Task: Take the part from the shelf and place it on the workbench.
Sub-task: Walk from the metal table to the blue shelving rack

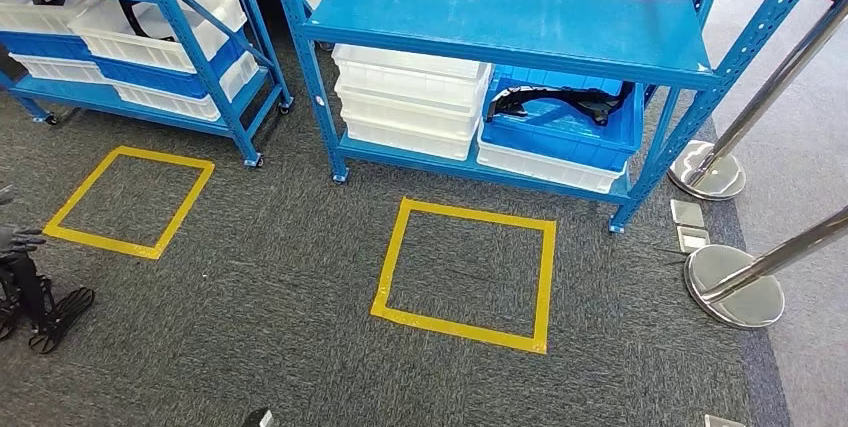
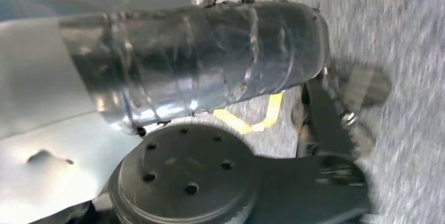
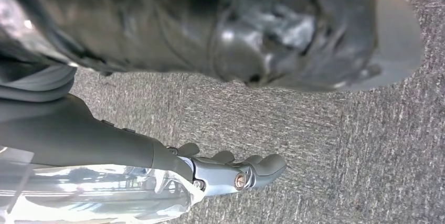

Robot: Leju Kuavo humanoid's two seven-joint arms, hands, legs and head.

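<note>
At the left edge of the head view, my left hand (image 1: pixel 18 240) hangs low and grips a black part (image 1: pixel 45 307) that dangles below its grey fingers over the carpet. The left wrist view shows my tape-wrapped thumb (image 2: pixel 199 56) lying across that black part (image 2: pixel 325 124), blurred. Another black part (image 1: pixel 560 102) lies in a blue bin (image 1: pixel 600 142) on the bottom level of the middle shelf (image 1: pixel 500 17). Over the bare carpet hangs my right hand (image 3: pixel 231 169), its fingers stretched out and holding nothing.
Two blue racks stand ahead with stacked white bins (image 1: pixel 410 97) and more bins on the left rack (image 1: pixel 150 27). Yellow tape squares (image 1: pixel 465 272) (image 1: pixel 130 202) mark the grey carpet. Chrome stanchion bases (image 1: pixel 735 287) (image 1: pixel 707 172) stand at the right.
</note>
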